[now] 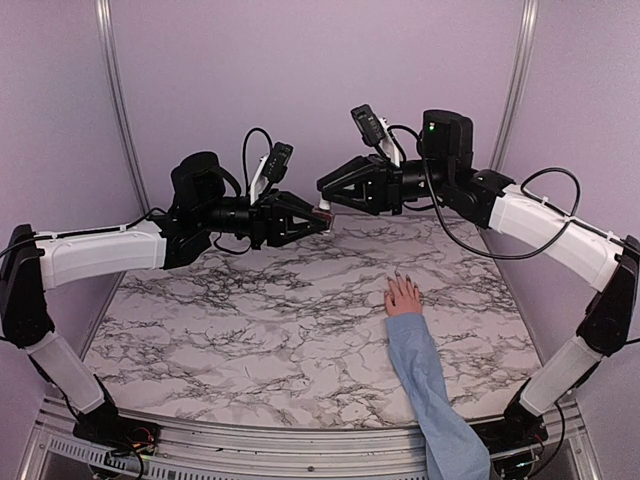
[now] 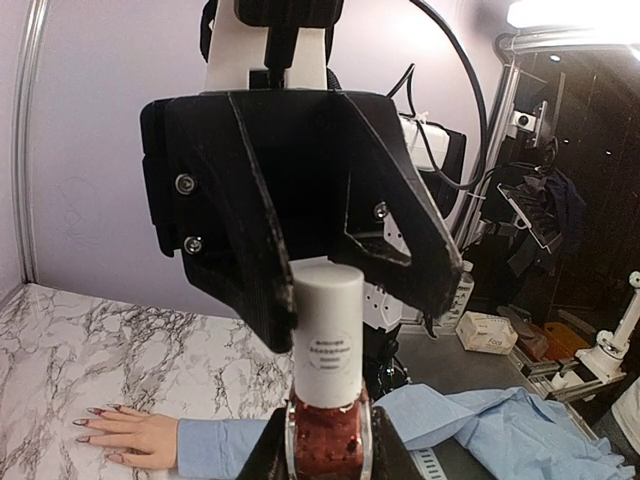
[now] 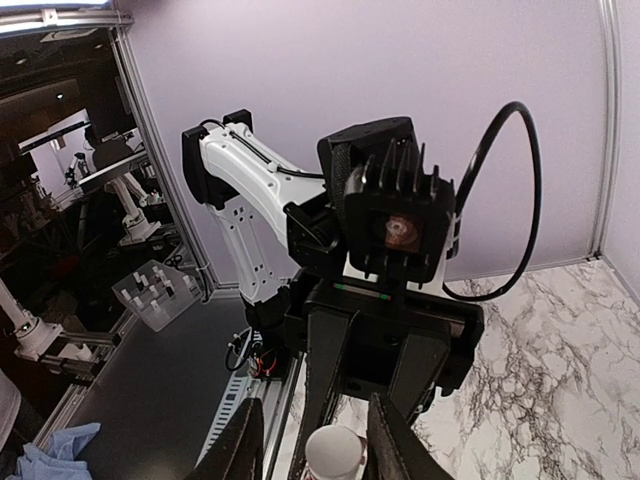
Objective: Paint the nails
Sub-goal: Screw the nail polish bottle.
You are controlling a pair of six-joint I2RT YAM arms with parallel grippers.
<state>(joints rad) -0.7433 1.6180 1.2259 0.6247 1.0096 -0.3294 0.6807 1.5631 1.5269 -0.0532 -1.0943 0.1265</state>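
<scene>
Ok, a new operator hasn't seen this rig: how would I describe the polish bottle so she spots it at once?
Above the far side of the marble table, the left gripper and right gripper meet tip to tip in mid-air. Between them is the nail polish bottle, clamped in the left one: dark red glass body, tall white cap, the only colour among black parts.

Plain lilac walls (image 1: 320, 60) close off the far side and both flanks, with a silver metal post (image 1: 118, 90) in the far left corner and a second post (image 1: 518, 70) in the far right. The table top (image 1: 250, 310) is white marble-patterned with dark grey veins, edged along the near side by a metal rail (image 1: 300, 440). Past the near side lies a dim workshop (image 3: 60, 200) (cluttered, hard to read). It has a grey bench (image 2: 450, 365) carrying a small white box (image 2: 487, 332), a clear plastic rack (image 3: 150, 290) and a bright ceiling light (image 2: 570, 12).
</scene>
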